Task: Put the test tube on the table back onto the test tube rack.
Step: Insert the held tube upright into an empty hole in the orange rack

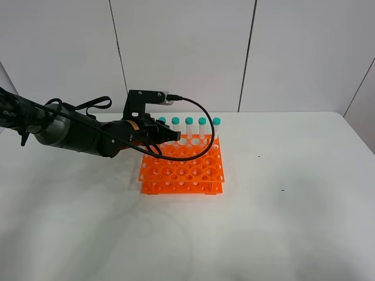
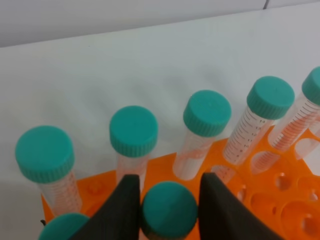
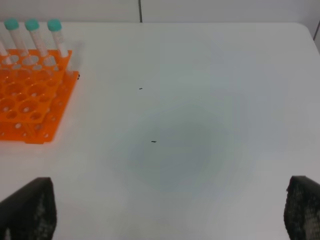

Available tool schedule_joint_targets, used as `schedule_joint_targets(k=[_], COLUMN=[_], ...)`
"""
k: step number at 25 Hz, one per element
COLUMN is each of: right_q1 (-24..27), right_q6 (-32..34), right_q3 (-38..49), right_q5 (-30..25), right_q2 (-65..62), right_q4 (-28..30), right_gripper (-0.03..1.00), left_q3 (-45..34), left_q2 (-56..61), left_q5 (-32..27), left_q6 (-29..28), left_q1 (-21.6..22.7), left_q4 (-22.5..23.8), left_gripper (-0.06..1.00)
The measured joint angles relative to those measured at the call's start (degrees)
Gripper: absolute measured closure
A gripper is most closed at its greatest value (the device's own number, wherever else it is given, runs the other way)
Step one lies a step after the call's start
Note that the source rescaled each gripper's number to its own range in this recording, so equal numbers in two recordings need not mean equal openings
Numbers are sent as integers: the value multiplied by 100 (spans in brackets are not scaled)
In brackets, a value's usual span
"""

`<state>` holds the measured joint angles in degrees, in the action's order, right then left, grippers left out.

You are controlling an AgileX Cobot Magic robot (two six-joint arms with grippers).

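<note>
The test tube point(image 2: 168, 209) is slim and clear with a teal-green screw cap; it stands upright over the test tube rack point(image 1: 183, 167), in the row just in front of the back row, with the left gripper point(image 2: 168, 207) clamped on its cap, jaws close on either side; five other capped tubes point(image 2: 206, 113) line the rack's back row just behind it, crowding the jaws; the right gripper point(image 3: 165, 210) hangs over bare white tabletop point(image 3: 200, 100), jaws wide apart.

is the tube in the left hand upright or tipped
Upright: in the left wrist view the test tube shows its teal cap end-on between the left hand fingers, above the test tube rack.
</note>
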<state>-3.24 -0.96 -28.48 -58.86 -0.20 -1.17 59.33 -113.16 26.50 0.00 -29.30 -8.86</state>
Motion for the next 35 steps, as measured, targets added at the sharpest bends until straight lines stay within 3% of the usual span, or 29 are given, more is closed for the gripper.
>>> schedule_joint_targets(k=[3, 7, 11, 20, 25, 27, 30, 35], right_q1=[0, 0, 0, 0, 0, 0, 0, 0], right_q6=[0, 0, 0, 0, 0, 0, 0, 0], right_q3=[0, 0, 0, 0, 0, 0, 0, 0], right_q5=[0, 0, 0, 0, 0, 0, 0, 0], right_q2=[0, 0, 0, 0, 0, 0, 0, 0], right_q4=[0, 0, 0, 0, 0, 0, 0, 0], right_gripper=[-3, -3, -3, -3, -3, -3, -3, -3], left_q3=[0, 0, 0, 0, 0, 0, 22, 469], left_q2=[0, 35, 122, 762, 1451, 1721, 2015, 2082], left_q5=[0, -18, -31, -125, -384, -813, -1996, -5111], left_q6=[0, 0, 0, 0, 0, 0, 0, 0], left_q1=[0, 0, 0, 0, -5, -10, -10, -2], left_q4=[0, 0, 0, 10, 325, 399, 430, 430], left_gripper=[83, 67, 58, 57, 54, 41, 16, 6])
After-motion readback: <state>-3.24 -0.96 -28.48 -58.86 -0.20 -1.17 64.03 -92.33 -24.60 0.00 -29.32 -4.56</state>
